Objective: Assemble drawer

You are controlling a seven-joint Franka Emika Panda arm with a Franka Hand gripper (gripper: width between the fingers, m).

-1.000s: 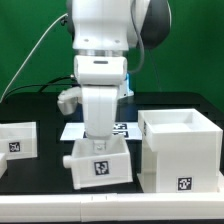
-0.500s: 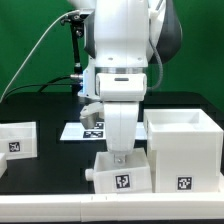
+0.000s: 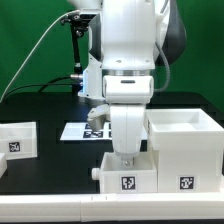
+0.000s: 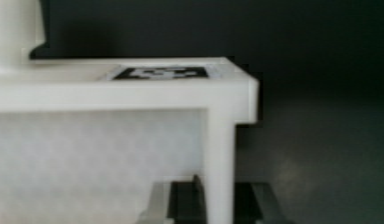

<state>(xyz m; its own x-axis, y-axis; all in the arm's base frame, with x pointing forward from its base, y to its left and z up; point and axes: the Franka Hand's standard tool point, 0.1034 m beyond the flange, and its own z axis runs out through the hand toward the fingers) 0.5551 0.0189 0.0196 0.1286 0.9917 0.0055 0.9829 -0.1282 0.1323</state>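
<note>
You have three white parts on the black table (image 3: 50, 175). The drawer (image 3: 110, 181) is the small low one at the front, under the arm (image 3: 130, 60). Its tag (image 3: 128, 182) faces you. The drawer sits right beside the cube (image 3: 190, 150), on the exterior view's left of it. You cannot tell if the two touch.

The gripper (image 3: 127, 160) goes down into the drawer from above. The front wall hides the drawer's floor. The cube is taller and open on top, and you can see only its white inner walls. The third part (image 3: 22, 130) is well apart, at the exterior view's left edge, and the picture cuts it off. You cannot tell what is in it. Behind the arm the marker board (image 3: 75, 131) lies flat on the table.

The exterior view does not show you the fingertips, but the wrist view does. There the two dark fingers (image 4: 189, 202) are pressed close together. A thin white wall of the drawer (image 4: 100, 150) is caught between them, so the gripper (image 4: 219, 203) is clamped on the drawer wall.

The wrist view also shows a drawer corner, a blurry tag (image 4: 162, 72) and dark table next to it. One more white shape there is too blurry to name. Only the exterior view shows you the cube's open top, the third part and the marker board.
</note>
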